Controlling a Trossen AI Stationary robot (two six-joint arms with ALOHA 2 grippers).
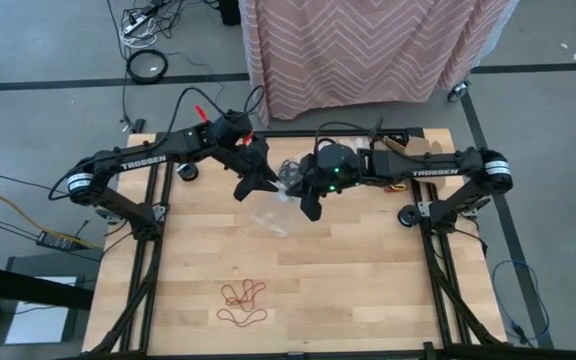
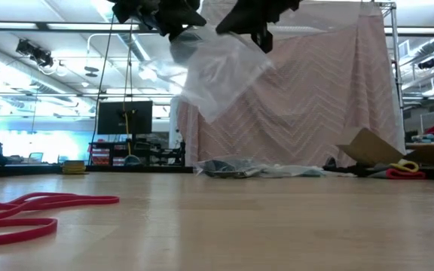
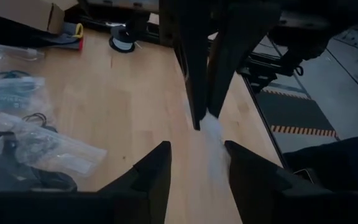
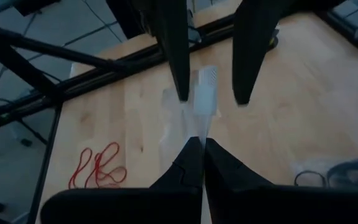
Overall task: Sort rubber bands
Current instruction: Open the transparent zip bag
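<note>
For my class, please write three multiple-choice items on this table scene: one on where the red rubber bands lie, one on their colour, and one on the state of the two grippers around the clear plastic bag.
1. Where do the loose rubber bands lie on the table?
A. Near the front edge, left of centre
B. Under the right arm's base
C. Inside the cardboard box

2. What colour are those loose bands?
A. Teal-blue
B. Red
C. Black

3. How do the grippers stand at the clear plastic bag?
A. Both open
B. Left gripper shut on it, right gripper open
C. Right gripper shut on it, left gripper open

Answers:
1 A: the high view shows them alone on bare wood near the front edge, far from both arms.
2 B: they show red in the high, low and right wrist views.
3 C: the right wrist view shows its fingers pinched on the bag, with the left fingers apart beside it.
</note>
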